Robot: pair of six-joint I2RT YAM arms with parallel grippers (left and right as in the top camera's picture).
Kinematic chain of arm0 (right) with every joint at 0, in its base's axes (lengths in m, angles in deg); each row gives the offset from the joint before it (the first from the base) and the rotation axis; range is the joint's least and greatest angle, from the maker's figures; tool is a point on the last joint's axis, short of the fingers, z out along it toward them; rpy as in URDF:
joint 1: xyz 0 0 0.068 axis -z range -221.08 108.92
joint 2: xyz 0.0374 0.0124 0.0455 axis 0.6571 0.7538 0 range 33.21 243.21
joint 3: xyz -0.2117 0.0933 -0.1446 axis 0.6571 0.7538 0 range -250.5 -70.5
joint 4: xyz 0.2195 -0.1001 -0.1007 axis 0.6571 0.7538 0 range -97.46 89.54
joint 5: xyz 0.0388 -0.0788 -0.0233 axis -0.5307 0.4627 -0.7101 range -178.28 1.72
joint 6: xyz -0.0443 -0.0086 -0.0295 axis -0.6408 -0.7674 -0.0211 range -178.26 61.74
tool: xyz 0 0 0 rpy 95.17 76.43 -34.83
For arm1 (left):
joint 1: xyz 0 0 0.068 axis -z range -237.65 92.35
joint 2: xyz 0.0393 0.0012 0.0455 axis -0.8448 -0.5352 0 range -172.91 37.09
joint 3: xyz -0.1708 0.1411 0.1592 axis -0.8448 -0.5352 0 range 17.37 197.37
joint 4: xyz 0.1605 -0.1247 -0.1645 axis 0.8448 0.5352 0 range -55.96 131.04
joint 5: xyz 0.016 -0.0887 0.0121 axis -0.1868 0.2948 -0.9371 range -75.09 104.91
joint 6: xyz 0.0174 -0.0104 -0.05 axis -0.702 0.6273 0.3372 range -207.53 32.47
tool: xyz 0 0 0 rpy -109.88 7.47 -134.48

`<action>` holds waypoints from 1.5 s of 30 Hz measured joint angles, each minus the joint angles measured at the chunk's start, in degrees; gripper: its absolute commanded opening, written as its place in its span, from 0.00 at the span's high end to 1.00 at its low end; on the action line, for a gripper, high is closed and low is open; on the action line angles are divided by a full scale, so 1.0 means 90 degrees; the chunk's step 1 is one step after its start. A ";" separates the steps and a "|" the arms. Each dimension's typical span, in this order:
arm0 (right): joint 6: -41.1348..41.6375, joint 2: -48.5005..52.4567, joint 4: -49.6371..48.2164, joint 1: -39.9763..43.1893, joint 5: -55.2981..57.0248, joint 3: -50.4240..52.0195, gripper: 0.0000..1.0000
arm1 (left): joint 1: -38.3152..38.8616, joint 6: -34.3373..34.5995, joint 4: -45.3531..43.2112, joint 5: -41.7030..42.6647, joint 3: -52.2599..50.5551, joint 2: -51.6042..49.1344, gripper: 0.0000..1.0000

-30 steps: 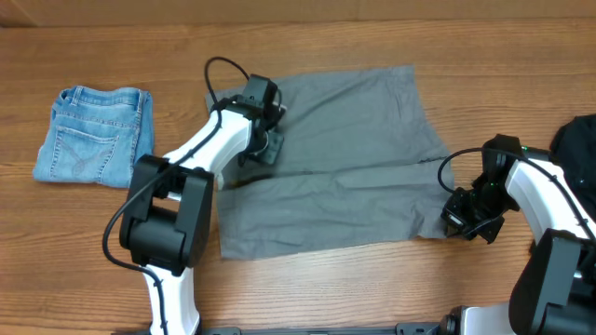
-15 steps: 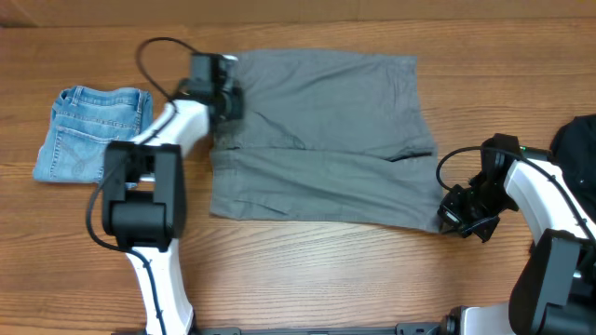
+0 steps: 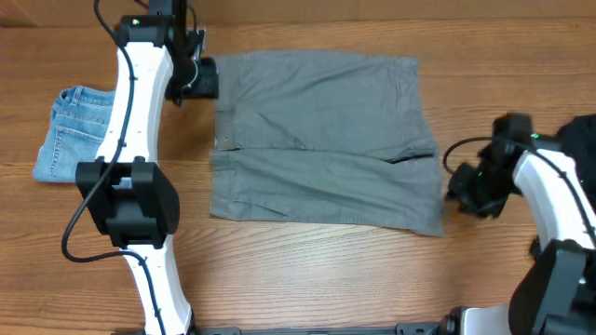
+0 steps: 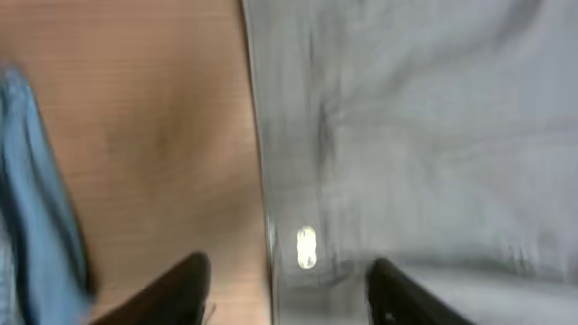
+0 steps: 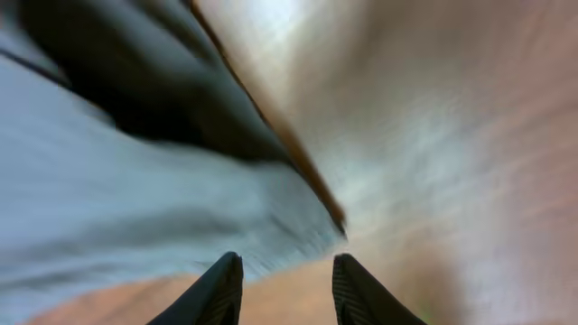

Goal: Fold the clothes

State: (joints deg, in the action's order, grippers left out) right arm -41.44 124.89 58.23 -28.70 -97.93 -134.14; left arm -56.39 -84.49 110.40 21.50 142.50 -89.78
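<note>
A large plain grey woven pair of shorts (image 3: 321,130) lies spread flat in the middle of the brown wood-grain table (image 3: 326,279). Its waistband is to the left and its two leg hems to the right. Soft creases run across the cloth, and a darker line divides the legs. A small pale button (image 4: 306,248) sits at the waistband edge. A pair of light-blue denim shorts (image 3: 70,140), folded into a rough rectangle, lies well to the left, partly behind the left arm (image 3: 140,102). A black crumpled garment (image 3: 579,135) shows at the right edge. The left gripper (image 3: 197,79) hangs by the upper left corner of the grey shorts. In its wrist view its dark fingers (image 4: 176,289) stand spread apart over the waistband edge, pinching nothing. The right gripper (image 3: 466,191) is just beside the lower right hem. Its wrist view is blurred, yet its fingers (image 5: 217,289) stand parted with bare wood between them, holding nothing.
</note>
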 measured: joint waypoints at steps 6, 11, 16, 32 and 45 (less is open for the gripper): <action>-0.0221 -0.0117 -0.1455 -0.0036 -0.0646 -0.0328 0.80 | 0.0000 0.0141 0.1559 0.0255 -0.0073 0.0000 0.59; -0.0279 -0.0039 -0.2994 -0.0364 -0.1253 -0.0342 0.85 | 0.0083 -0.0049 0.2018 0.0661 -0.0457 0.0000 0.63; -0.0124 0.0789 -0.4267 -0.0894 -0.1435 -0.0415 0.89 | 0.0498 -0.0170 0.2006 0.0699 -0.0891 0.0000 0.70; 0.0277 0.2584 -0.5790 -0.1018 -0.1715 -0.0415 0.92 | 0.1018 0.0340 0.0119 0.0024 -0.3407 -0.0002 0.89; 0.0678 0.2788 -0.5918 -0.1044 -0.0512 -0.0483 0.94 | 0.0916 0.0845 -0.0427 -0.0299 -0.4823 0.0503 0.93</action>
State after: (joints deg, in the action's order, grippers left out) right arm -35.35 149.98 4.96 -38.10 -102.54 -138.49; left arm -48.15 -76.88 106.55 18.81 99.09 -85.25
